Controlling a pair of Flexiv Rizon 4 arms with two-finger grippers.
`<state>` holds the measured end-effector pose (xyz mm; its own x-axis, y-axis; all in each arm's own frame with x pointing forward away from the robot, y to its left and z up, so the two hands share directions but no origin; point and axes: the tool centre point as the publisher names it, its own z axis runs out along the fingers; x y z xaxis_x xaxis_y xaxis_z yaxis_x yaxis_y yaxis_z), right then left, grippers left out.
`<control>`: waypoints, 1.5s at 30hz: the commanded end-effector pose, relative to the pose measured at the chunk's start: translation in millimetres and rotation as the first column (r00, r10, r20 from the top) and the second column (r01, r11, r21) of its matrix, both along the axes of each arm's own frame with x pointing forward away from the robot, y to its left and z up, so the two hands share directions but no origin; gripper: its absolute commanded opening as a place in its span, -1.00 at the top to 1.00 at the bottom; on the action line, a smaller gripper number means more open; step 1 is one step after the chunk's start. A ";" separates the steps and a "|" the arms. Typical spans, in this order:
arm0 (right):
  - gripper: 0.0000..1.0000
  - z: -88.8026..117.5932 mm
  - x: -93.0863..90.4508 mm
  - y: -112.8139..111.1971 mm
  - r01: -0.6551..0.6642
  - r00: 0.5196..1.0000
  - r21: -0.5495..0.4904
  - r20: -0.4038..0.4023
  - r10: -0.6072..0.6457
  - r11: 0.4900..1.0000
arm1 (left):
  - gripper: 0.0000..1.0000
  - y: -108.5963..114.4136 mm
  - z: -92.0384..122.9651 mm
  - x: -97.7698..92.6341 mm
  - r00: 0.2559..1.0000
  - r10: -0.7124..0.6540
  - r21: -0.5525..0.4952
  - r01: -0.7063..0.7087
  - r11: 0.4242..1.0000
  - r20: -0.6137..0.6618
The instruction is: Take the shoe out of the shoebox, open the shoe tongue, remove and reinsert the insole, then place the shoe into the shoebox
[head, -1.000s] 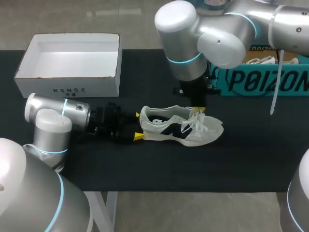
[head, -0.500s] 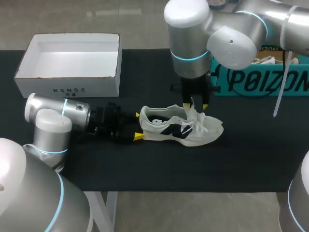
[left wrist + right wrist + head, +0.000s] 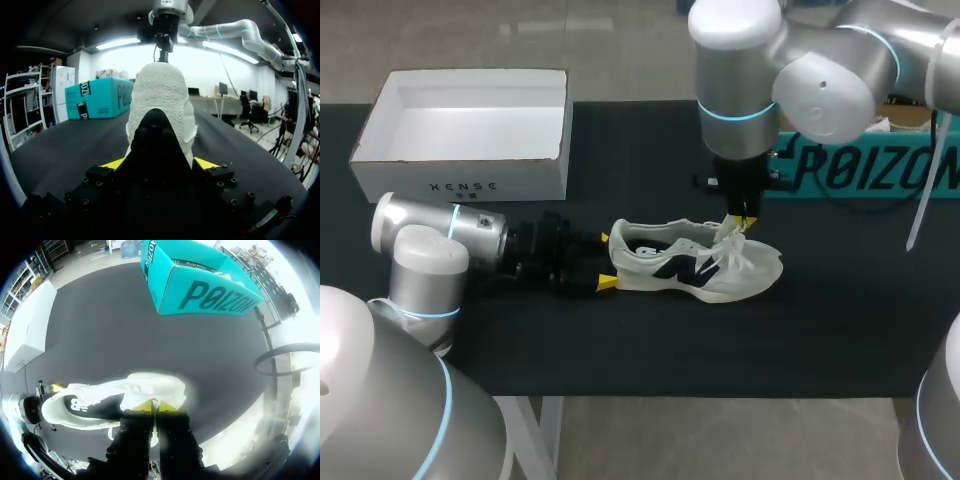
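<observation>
A white sneaker [image 3: 698,262] with a dark logo lies on its sole on the black table, toe pointing right. My left gripper [image 3: 606,260] lies low on the table with a yellow tip on each side of the heel, gripping it; in the left wrist view the heel [image 3: 160,110] fills the gap between its fingers [image 3: 112,163]. My right gripper [image 3: 744,221] comes down from above onto the lace area and is shut on a white shoelace [image 3: 728,235]. The right wrist view shows its tips [image 3: 155,406] pressed together over the sneaker [image 3: 100,400], a thin white lace running between them.
The open white shoebox [image 3: 470,140] stands at the back left, empty inside. A teal cardboard box [image 3: 880,170] sits at the back right, just behind my right arm. Bare black tabletop [image 3: 720,340] lies in front of the sneaker.
My right gripper opened above the laces, shifted a little to the right, and has shut again on a lace. The left gripper and sneaker have stayed put.
</observation>
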<state>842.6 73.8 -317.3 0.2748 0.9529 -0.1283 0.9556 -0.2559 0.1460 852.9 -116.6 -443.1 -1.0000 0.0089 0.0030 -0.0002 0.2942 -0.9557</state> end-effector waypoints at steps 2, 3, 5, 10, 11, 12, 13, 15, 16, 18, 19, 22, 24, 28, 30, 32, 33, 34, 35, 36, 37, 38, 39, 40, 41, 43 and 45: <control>1.00 -0.3 -1.3 -14.6 0.002 1.000 0.041 0.005 -0.002 0.999 | 1.00 -2.9 -5.7 1.8 1.000 0.000 -0.001 0.000 1.000 0.001; 1.00 1.4 -3.1 -14.0 -0.001 1.000 0.044 0.007 0.001 0.999 | 1.00 -2.9 -5.7 1.8 1.000 0.000 -0.001 0.000 1.000 0.001; 0.51 5.7 -6.5 -9.8 -0.026 1.000 0.043 0.018 0.025 0.999 | 1.00 -2.9 -5.7 1.8 1.000 0.000 -0.001 0.000 1.000 0.001; -1.00 22.8 -16.9 1.5 -0.117 0.993 0.051 0.028 0.115 0.992 | 1.00 -2.9 -5.7 1.8 1.000 0.000 -0.001 0.000 1.000 0.001; -1.00 27.4 -18.9 4.4 -0.141 0.990 0.045 0.031 0.140 0.989 | 1.00 -2.9 -5.7 1.8 1.000 0.000 -0.001 0.000 1.000 0.001; -1.00 32.1 -21.1 7.7 -0.175 0.984 0.038 0.032 0.174 0.984 | 1.00 -2.9 -5.7 1.8 1.000 0.000 -0.001 0.000 1.000 0.001; -1.00 36.5 -23.6 11.4 -0.218 0.976 0.037 0.030 0.217 0.975 | 1.00 -2.9 -5.7 1.8 1.000 0.000 -0.001 0.000 1.000 0.001; -1.00 44.1 -28.0 20.8 -0.329 0.944 0.022 0.018 0.329 0.944 | 1.00 -2.9 -5.7 1.8 1.000 0.000 -0.001 0.000 1.000 0.001; -1.00 47.7 -30.5 26.1 -0.388 0.921 0.001 0.020 0.388 0.922 | 1.00 -2.9 -5.7 1.8 1.000 0.000 -0.001 0.000 1.000 0.001; -1.00 53.0 -34.8 36.2 -0.530 0.848 -0.040 0.002 0.531 0.847 | 1.00 -2.9 -5.7 1.8 1.000 0.000 -0.001 0.000 1.000 0.001; -1.00 55.4 -36.9 39.9 -0.607 0.794 -0.039 0.008 0.608 0.793 | 1.00 -2.9 -5.7 1.8 1.000 0.000 -0.001 0.000 1.000 0.001; -1.00 60.4 -42.2 46.6 -0.768 0.639 -0.094 -0.030 0.769 0.634 | 1.00 -2.9 -5.7 1.8 1.000 0.000 -0.001 0.000 1.000 0.001; -1.00 65.2 -45.3 47.2 -0.855 0.515 -0.096 -0.043 0.856 0.510 | 1.00 -2.9 -5.7 1.8 1.000 0.000 -0.001 0.000 1.000 0.001; -1.00 68.8 -55.4 47.5 -0.993 0.117 -0.045 -0.100 0.988 0.113 | 1.00 -2.9 -5.7 1.8 1.000 0.000 -0.001 0.000 1.000 0.001; -1.00 69.0 -59.0 46.4 -0.998 -0.054 -0.016 -0.131 0.990 -0.057 | 1.00 -2.9 -5.7 1.8 1.000 0.000 -0.001 0.000 1.000 0.001; -1.00 69.0 -59.0 46.4 -0.998 -0.054 -0.016 -0.131 0.990 -0.057 | 1.00 -2.9 -5.7 1.8 1.000 0.000 -0.001 0.000 1.000 0.001; -1.00 69.0 -59.0 46.4 -0.998 -0.054 -0.016 -0.131 0.990 -0.057 | 1.00 -2.9 -5.7 1.8 1.000 0.000 -0.001 0.000 1.000 0.001; -1.00 69.0 -59.0 46.4 -0.998 -0.054 -0.016 -0.131 0.990 -0.057 | 1.00 -2.9 -5.7 1.8 1.000 0.000 -0.001 0.000 1.000 0.001; -1.00 69.0 -59.0 46.4 -0.998 -0.054 -0.016 -0.131 0.990 -0.057 | 1.00 -2.9 -5.7 1.8 1.000 0.000 -0.001 0.000 1.000 0.001; -1.00 69.0 -59.0 46.4 -0.998 -0.054 -0.016 -0.131 0.990 -0.057 | 1.00 -2.9 -5.7 1.8 1.000 0.000 -0.001 0.000 1.000 0.001; -1.00 69.0 -59.0 46.4 -0.998 -0.054 -0.016 -0.131 0.990 -0.057 | 1.00 -2.9 -5.7 1.8 1.000 0.000 -0.001 0.000 1.000 0.001; -1.00 69.0 -59.0 46.4 -0.998 -0.054 -0.016 -0.131 0.990 -0.057 | 1.00 -2.9 -5.7 1.8 1.000 0.000 -0.001 0.000 1.000 0.001; -1.00 69.0 -59.0 46.4 -0.998 -0.054 -0.016 -0.131 0.990 -0.057 | 1.00 -2.9 -5.7 1.8 1.000 0.000 -0.001 0.000 1.000 0.001; -1.00 69.0 -59.0 46.4 -0.998 -0.054 -0.016 -0.131 0.990 -0.057 | 1.00 -2.9 -5.7 1.8 1.000 0.000 -0.001 0.000 1.000 0.001; -1.00 69.0 -59.0 46.4 -0.998 -0.054 -0.016 -0.131 0.990 -0.057 | 1.00 -2.9 -5.7 1.8 1.000 0.000 -0.001 0.000 1.000 0.001; -1.00 69.0 -59.0 46.4 -0.998 -0.054 -0.016 -0.131 0.990 -0.057 | 1.00 -2.9 -5.7 1.8 1.000 0.000 -0.001 0.000 1.000 0.001; -1.00 69.0 -59.0 46.4 -0.998 -0.054 -0.016 -0.131 0.990 -0.057 | 1.00 -2.9 -5.7 1.8 1.000 0.000 -0.001 0.000 1.000 0.001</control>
